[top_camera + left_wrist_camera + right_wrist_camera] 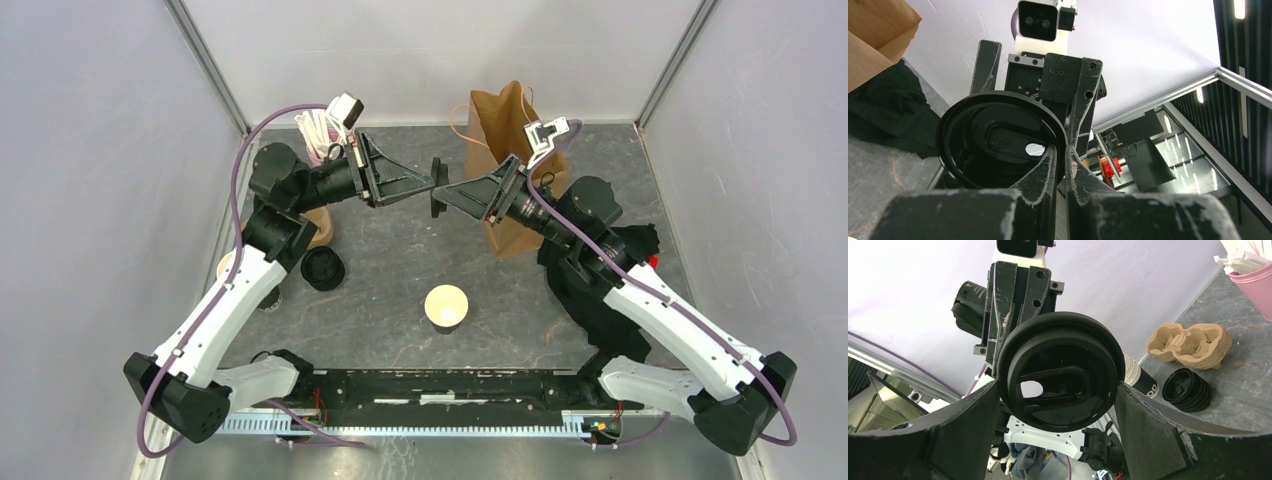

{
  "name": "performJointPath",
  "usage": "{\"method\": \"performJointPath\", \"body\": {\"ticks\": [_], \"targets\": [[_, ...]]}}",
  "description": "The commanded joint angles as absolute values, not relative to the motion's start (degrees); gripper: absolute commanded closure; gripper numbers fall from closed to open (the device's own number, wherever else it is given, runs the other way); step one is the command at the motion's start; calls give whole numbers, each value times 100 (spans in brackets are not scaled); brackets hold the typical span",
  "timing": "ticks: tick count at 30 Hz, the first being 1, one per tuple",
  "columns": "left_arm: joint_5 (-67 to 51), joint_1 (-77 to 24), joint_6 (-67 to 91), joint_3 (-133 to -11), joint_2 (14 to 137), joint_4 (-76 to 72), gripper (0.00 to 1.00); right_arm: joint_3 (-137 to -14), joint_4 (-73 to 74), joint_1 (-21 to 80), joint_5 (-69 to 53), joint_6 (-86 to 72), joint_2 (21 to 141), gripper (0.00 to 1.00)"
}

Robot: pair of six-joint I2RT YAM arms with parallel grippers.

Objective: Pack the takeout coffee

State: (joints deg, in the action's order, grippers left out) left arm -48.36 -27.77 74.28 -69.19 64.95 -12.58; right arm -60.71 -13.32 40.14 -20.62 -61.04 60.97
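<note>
**Mid-air transfer of a lid, top and wrist views.** A black lid (438, 188) hangs on edge above the far middle of the counter (390, 250), between my two grippers. My left gripper (1062, 162) is pinched together on the lid's rim and carries it. My right gripper (1056, 390) faces it from the right with its jaws wide apart, one on each side of the disc. I cannot tell whether they touch the rim.

The takeout coffee cup (446, 305) stands upright and uncapped at the near middle of the counter, cream inside showing, well apart from both grippers. A brown paper bag (505, 130) stands at the far right, behind my right arm. A stack of spare lids (323, 268) lies to the left.

**Step in hand, as I judge it:** passing the lid to the right side for capping; nothing looks packed yet.

**What the next move calls for:**
- Seat the right jaws squarely on opposite edges of the rim before the left pinch lets go, since a thin lid held off-centre may twist.
- Turn the lid flat, centre it over the cup and press it on evenly.
</note>
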Motion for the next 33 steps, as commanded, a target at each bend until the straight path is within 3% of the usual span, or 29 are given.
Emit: {"method": "performJointPath", "body": {"ticks": [1, 5, 25, 33], "targets": [[-4823, -2873, 7609, -6906, 6339, -1485, 97, -5914, -1927, 4039, -1894, -6226, 5880, 18], [-4774, -2892, 7609, -6845, 6238, -1485, 97, -5573, -2309, 4040, -1769, -6413, 5660, 6], [-4657, -3030, 7541, -6790, 6050, -1345, 97, -5621, -2470, 4052, -2011, -6661, 5822, 11], [-4720, -3032, 7515, -6795, 6126, -1345, 97, -5607, -2497, 4062, -1981, -6711, 5849, 7]]}}
